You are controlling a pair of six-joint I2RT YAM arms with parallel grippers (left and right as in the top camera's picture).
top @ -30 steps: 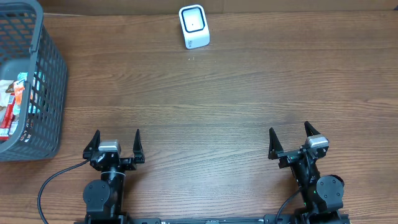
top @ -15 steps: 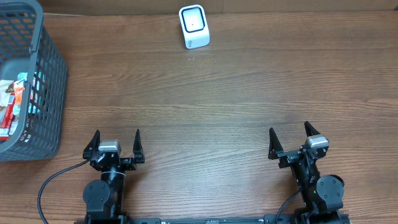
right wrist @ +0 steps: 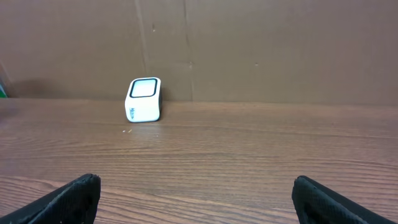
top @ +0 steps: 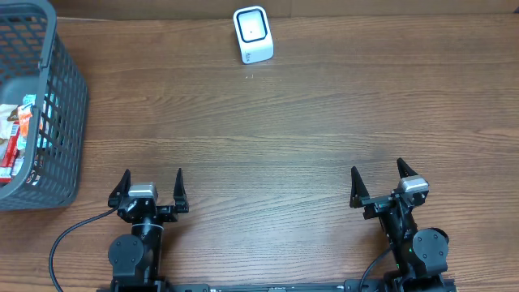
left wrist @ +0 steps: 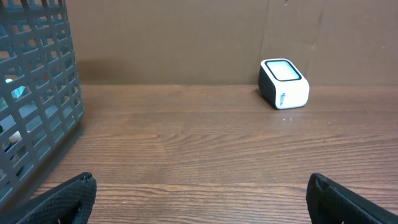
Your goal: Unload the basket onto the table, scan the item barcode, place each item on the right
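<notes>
Wood-grain table, brown wall behind, left end effector and right end effector wide open, empty

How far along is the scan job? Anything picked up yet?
Done: nothing visible. The left gripper and right gripper sit open and empty at the near edge. In hand: nothing; no item is out of the basket, and the packaged items lie inside it on the left side. Left: pick an item, carry it to the white scanner at the far edge, and show its barcode.
</notes>
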